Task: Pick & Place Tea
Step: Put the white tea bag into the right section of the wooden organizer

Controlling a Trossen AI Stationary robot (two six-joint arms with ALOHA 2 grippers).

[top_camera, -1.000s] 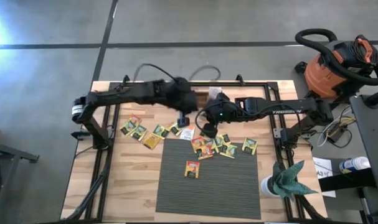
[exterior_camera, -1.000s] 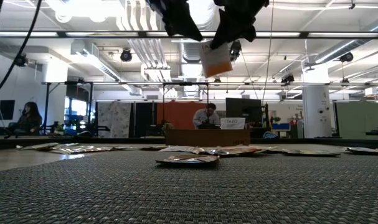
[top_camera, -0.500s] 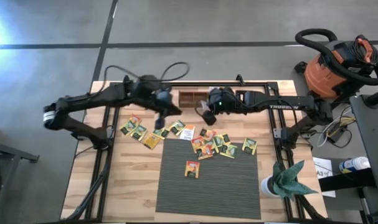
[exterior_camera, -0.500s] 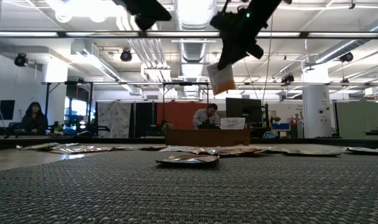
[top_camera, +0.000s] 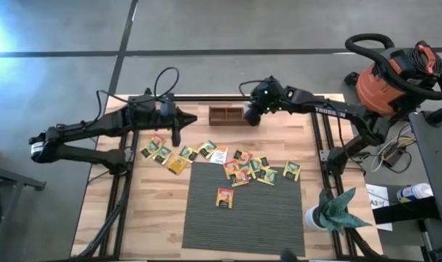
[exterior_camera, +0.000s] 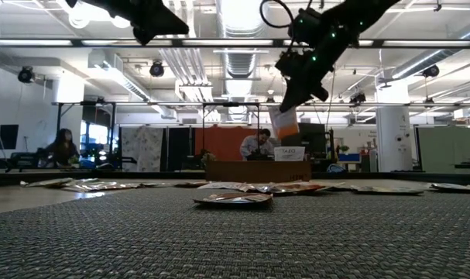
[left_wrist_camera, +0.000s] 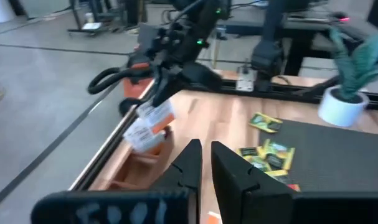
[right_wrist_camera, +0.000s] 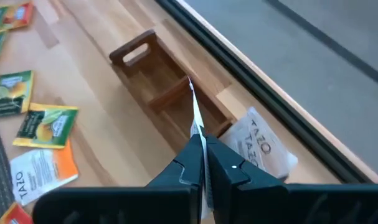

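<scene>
One white-orange tea sachet [exterior_camera: 283,122], pinched edge-on in right tool [right_wrist_camera: 200,148], above tray [right_wrist_camera: 170,93]

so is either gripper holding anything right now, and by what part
The right gripper pinches a white-and-orange tea sachet by its top edge, above the wooden tray. The left gripper holds nothing.

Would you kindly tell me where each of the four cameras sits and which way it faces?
High view: overhead, looking straight down; both arms, wooden tray, sachets.
Low view: at mat height, looking level into the room; both arms come in from above.
Left wrist view: on the left arm, facing the tray; the left hand shows.
Right wrist view: on the right arm, above the tray; the right hand pinches a sachet.
Shared: that held sachet shows in the low and both wrist views.
</scene>
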